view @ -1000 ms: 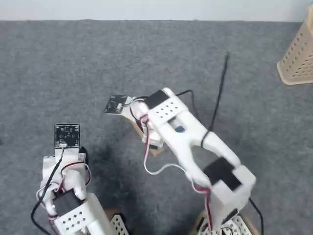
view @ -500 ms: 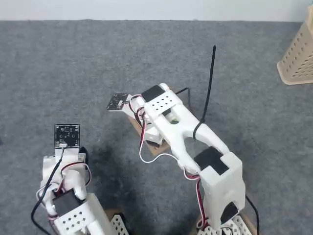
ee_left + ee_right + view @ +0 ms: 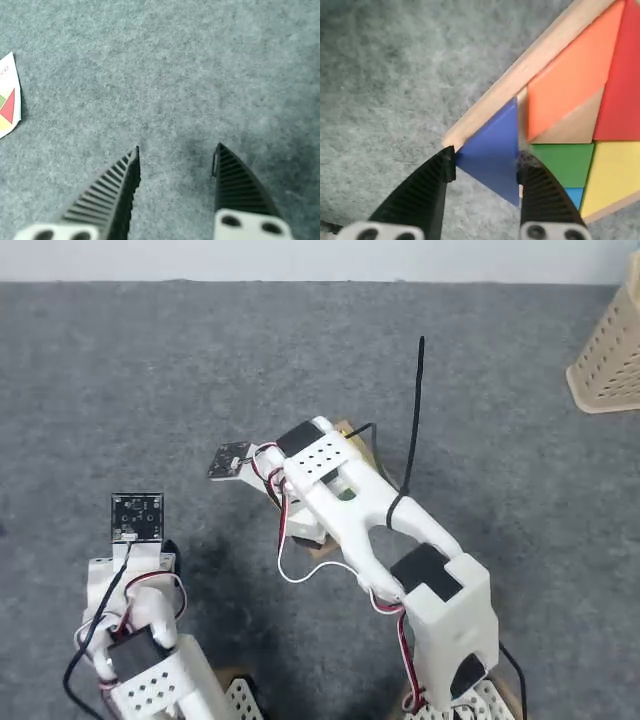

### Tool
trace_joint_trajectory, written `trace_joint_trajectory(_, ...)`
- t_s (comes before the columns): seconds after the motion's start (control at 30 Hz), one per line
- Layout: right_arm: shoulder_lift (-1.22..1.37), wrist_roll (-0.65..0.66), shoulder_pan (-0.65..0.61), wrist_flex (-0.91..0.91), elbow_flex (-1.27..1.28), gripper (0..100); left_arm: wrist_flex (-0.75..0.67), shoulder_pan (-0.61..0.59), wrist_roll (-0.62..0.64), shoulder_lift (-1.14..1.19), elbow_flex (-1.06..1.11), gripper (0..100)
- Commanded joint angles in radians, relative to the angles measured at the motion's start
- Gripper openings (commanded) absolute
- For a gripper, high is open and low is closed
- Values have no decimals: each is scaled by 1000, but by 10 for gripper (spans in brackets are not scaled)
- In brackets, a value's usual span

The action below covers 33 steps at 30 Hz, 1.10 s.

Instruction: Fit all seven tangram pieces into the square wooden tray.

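Observation:
My right gripper (image 3: 486,156) is shut on a blue triangle (image 3: 495,150), with one finger against each side of it. The triangle sits at a corner of the square wooden tray (image 3: 540,55), its tip overlapping the rim. Inside the tray lie orange (image 3: 570,85), red (image 3: 620,85), green (image 3: 560,162), yellow (image 3: 615,175) and light blue (image 3: 573,196) pieces, with a bare wooden gap (image 3: 575,130) among them. In the high view the right arm (image 3: 340,490) covers most of the tray (image 3: 318,546). My left gripper (image 3: 177,150) hangs open over bare carpet.
Grey carpet covers the table. A printed card (image 3: 7,95) with coloured shapes lies near my left gripper. A tan slotted basket (image 3: 610,350) stands at the far right edge. A black cable (image 3: 415,410) rises from the right arm. The left arm (image 3: 140,640) sits at the front left.
The right arm has shifted left over the tray, and its black cable has swung left with it. The left arm has kept still.

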Motion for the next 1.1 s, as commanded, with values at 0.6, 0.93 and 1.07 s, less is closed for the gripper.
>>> trace_joint_trajectory(0.6,-147,-118,139,27,-95,6,0,6,-9,-11,-5,220)
trace_joint_trajectory(0.93,-544,-219,285,-99,301,6,3,6,-9,-11,-5,220)
trace_joint_trajectory(1.07,-757,-233,294,-197,615,6,3,6,-8,-11,-5,220)
